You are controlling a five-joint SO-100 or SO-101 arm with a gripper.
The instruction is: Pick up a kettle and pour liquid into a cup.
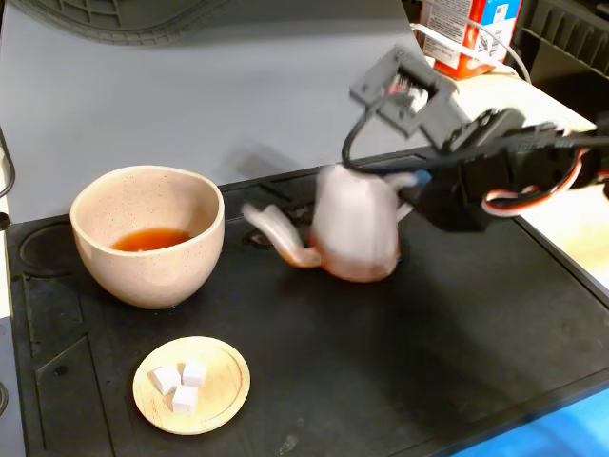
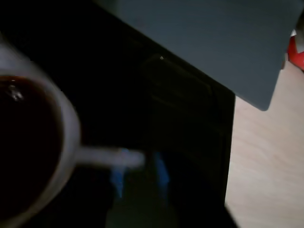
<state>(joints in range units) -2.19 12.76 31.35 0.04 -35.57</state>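
Note:
The pinkish-white kettle (image 1: 357, 233) is at the middle of the black mat (image 1: 428, 362), blurred, its spout (image 1: 276, 233) pointing left toward the cup. My gripper (image 1: 404, 186) reaches in from the right and is shut on the kettle's handle. The speckled beige cup (image 1: 147, 248) stands at the left with reddish-brown liquid (image 1: 150, 238) in its bottom. In the wrist view the kettle (image 2: 66, 142) fills the left side with dark liquid (image 2: 23, 142) inside, and its handle (image 2: 109, 156) runs to my gripper (image 2: 140, 173) with blurred blue pads (image 2: 161, 171).
A small wooden saucer (image 1: 233, 381) holding three white cubes lies at the front left of the mat. A red and white carton (image 1: 466, 33) stands at the back right on the light wooden table (image 1: 571, 219). A grey board (image 1: 238, 86) lies behind the mat.

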